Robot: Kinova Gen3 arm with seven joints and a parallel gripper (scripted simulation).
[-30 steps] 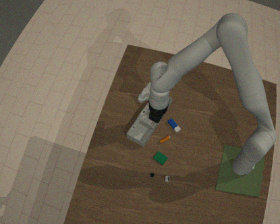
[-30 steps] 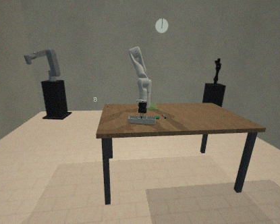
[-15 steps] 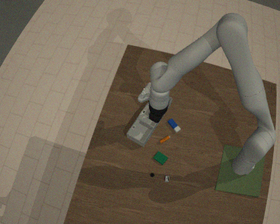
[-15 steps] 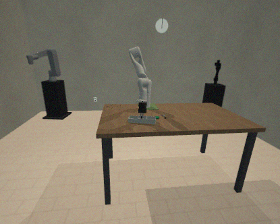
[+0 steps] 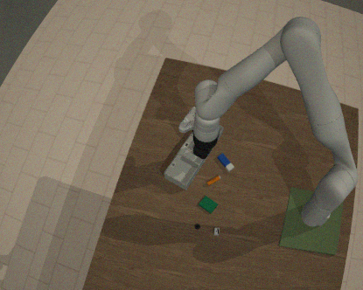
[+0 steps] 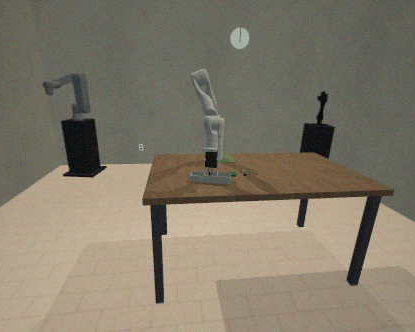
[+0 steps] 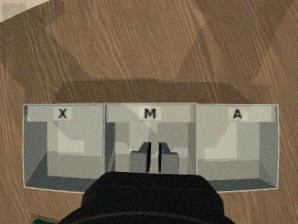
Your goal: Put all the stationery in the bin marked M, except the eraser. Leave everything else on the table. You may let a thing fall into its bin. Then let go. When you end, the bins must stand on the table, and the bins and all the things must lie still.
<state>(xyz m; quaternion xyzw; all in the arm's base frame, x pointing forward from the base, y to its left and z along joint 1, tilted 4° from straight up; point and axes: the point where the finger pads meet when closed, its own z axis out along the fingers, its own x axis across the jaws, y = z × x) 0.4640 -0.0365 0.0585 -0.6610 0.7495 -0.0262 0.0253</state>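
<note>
Hovers with the gripper [image 7: 154, 153] pointing straight down over the bin marked M [image 7: 150, 113], the middle one of three joined grey compartments at the centre of the wrist view. Shows grey fingers drawn nearly together, with a clear pale gap between them; cannot tell whether anything thin sits in that gap. Keeps the fingertips inside the outline of M, with bin X [image 7: 61, 113] to the left and bin A [image 7: 237, 113] to the right.

In the top view, hides the middle-to-upper part of the bin row [image 5: 178, 173] under the black wrist. Just right of the row, finds a blue-and-white eraser [image 5: 226, 162] lying on the wooden table [image 5: 154, 262]. Below it, near the row's lower end, finds a short orange stick [image 5: 213, 180]. Lower still, a flat green square [image 5: 208, 203], apart from both. Toward the bottom of the frame, a small black dot [image 5: 197, 226] and a tiny white piece [image 5: 216, 231] close together. At lower right, stands rooted on a green base plate [image 5: 324, 246].
</note>
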